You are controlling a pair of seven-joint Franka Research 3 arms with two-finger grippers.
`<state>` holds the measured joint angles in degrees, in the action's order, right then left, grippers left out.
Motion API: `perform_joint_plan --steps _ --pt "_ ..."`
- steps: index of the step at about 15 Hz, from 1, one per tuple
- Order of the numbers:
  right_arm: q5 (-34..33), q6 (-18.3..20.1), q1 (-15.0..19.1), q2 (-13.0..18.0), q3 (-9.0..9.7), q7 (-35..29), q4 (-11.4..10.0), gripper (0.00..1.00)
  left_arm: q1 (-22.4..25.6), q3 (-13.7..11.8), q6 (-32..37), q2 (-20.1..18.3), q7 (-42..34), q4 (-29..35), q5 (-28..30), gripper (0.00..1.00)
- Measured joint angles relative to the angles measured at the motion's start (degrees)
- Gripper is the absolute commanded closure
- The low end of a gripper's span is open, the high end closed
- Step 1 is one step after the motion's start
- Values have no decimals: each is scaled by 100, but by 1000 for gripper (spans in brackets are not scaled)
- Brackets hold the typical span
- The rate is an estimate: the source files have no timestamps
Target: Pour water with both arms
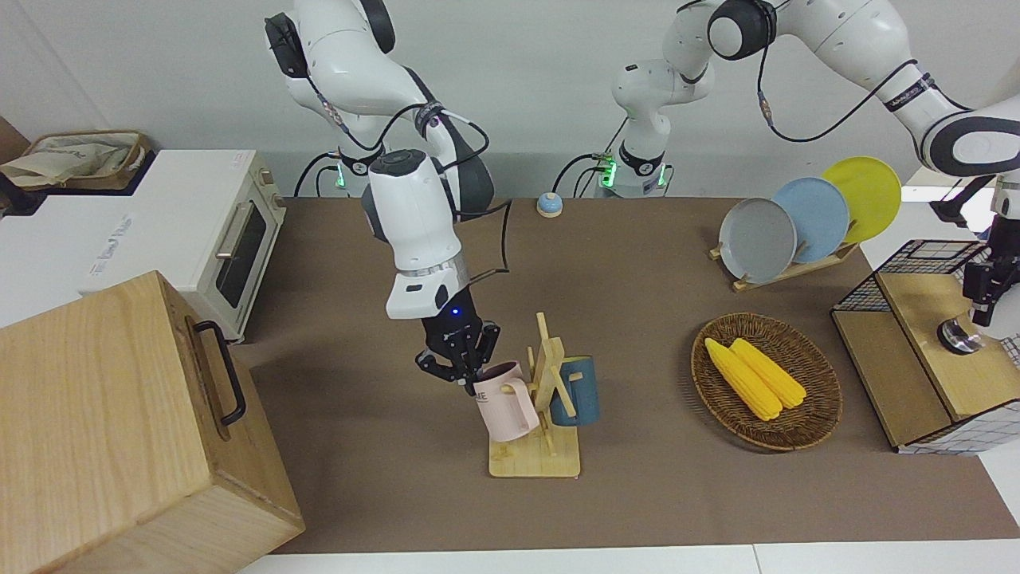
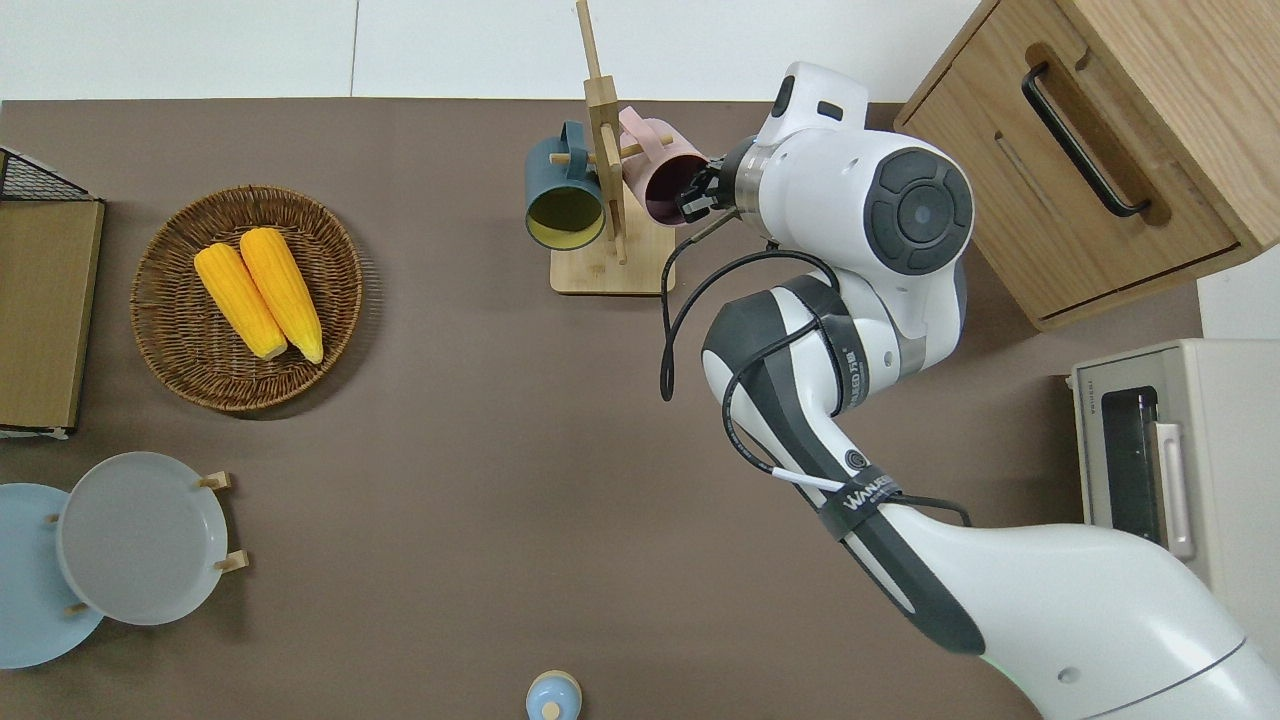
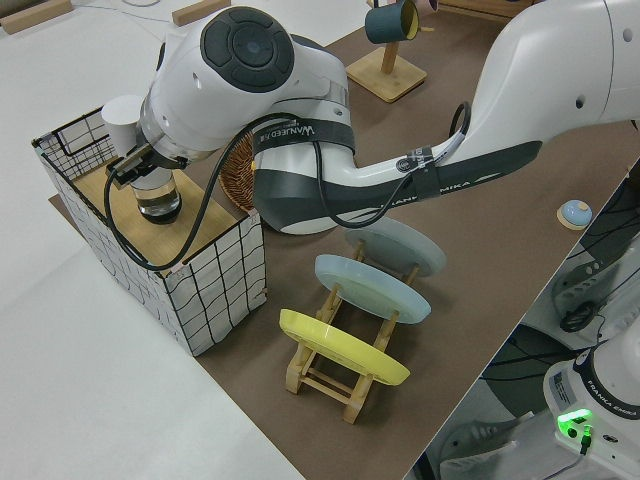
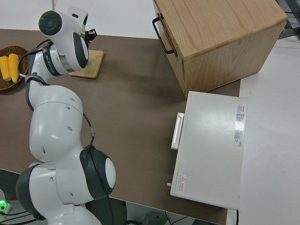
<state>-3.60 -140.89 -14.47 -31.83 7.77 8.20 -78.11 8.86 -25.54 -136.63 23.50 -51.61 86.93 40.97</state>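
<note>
A: Starting close in: what's my left gripper (image 3: 140,172) doing?

B: It's down at a glass (image 3: 158,200) on the wooden shelf of the wire crate (image 3: 215,290), at the left arm's end of the worktop. Its jaws grasp the glass.

A: And farther out?

B: My right gripper (image 1: 460,368) is at the rim of the pink mug (image 1: 505,402), which hangs on the wooden rack (image 1: 535,458) beside a blue mug (image 1: 579,391). The jaws look set over the rim, one finger inside the mouth. I'd say clenched on it, though that's my reading.

A: Any water?

B: None that I can see; no stream anywhere.

A: So which step?

B: Fetching, I judge. Pouring hasn't begun. Next I'd lift the mug off its peg without dragging the rack, then bring both vessels together.
</note>
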Motion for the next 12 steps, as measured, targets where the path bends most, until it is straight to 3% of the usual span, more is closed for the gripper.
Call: perform_joint_plan --steps 7,12 --pt "-253 0 11 3 -25 0 30 1000 18 -161 472 -6 565 -485 -18 1000" --pt "-334 31 128 64 -48 27 43 1000 -4 -140 756 -88 1192 -688 -499 1000"
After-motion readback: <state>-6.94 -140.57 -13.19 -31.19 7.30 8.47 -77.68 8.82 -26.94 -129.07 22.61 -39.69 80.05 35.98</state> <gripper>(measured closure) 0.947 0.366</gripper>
